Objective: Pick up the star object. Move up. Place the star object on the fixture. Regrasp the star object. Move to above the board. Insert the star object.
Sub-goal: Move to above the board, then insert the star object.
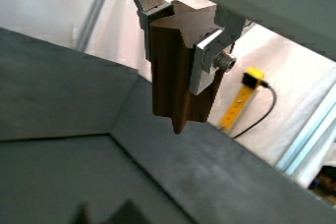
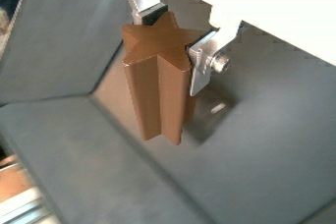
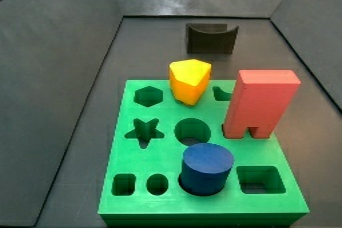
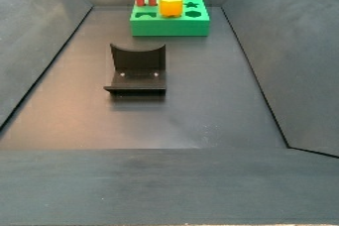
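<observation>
The gripper [image 2: 171,46] is closed on the star object [image 2: 155,83], shown in both wrist views with the silver finger plates [image 1: 206,59] clamping the piece near its upper end; the star object appears here as a long brown prism of star cross-section, its long axis running down and away from the fingers, its free tip [image 1: 180,125] hanging clear above the dark floor; no contact with any surface is visible. Neither side view shows the gripper or the piece, so the arm appears to be raised out of both frames, and its place relative to the rest cannot be told.

In a side view the fixture [image 4: 135,68] stands at centre left of the frame on the dark grey floor [image 4: 199,111], well apart from the board [image 4: 172,20] at the upper centre; in a side view the fixture [image 3: 211,38] lies at the top, beyond the board [image 3: 134,162], which fills the lower half.

The star-shaped hole [image 3: 144,130] sits at the board's left middle, empty; a yellow block [image 3: 190,81], a red block [image 3: 259,102] and a blue cylinder [image 3: 206,168] stand in other cut-outs close around it.

Judged step: lifted after pickup, insertion into the board's star-shaped hole pending; the enclosure walls slope inward, leaving open floor around the fixture.
</observation>
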Tool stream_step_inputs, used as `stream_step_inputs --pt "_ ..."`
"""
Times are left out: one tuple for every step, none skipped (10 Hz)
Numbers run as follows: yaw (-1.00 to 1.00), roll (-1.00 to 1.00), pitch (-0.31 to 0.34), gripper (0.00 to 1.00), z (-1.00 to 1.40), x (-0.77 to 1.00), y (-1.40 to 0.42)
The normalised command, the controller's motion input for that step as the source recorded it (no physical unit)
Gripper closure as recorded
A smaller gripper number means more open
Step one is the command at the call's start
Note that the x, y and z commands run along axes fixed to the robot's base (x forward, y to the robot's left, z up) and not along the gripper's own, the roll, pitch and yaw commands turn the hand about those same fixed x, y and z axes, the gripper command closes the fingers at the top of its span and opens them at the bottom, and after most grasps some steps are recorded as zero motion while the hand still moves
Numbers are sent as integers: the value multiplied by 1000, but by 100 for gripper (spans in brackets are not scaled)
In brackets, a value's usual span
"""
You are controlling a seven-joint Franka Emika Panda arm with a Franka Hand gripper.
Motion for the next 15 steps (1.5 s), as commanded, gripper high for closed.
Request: stream_step_inputs --pt "-54 -1000 -87 100 281 -585 -1000" --pt "-61 -1000 -88 100 285 -591 -1000" --pt "-70 -1000 -85 100 286 -607 -1000" --pt "-75 -1000 -82 100 283 -611 -1000" --pt "-81 -1000 -81 100 292 -651 -1000" --pt "-86 -1000 -83 100 284 -648 -980" --pt "-87 -1000 -88 100 164 -412 -543" --pt "-88 -1000 -80 100 81 -248 -287" --pt "-69 -867 -58 100 40 -135 -123" --pt "-60 -707 -52 100 35 -105 -86" --pt "-29 -427 -39 100 10 -69 -39" --pt "-23 -280 -29 100 7 -46 -16" --pt "0 0 0 100 0 -17 0" --pt "0 0 -6 100 0 0 -34" --pt "-46 -39 -34 100 -94 0 -129"
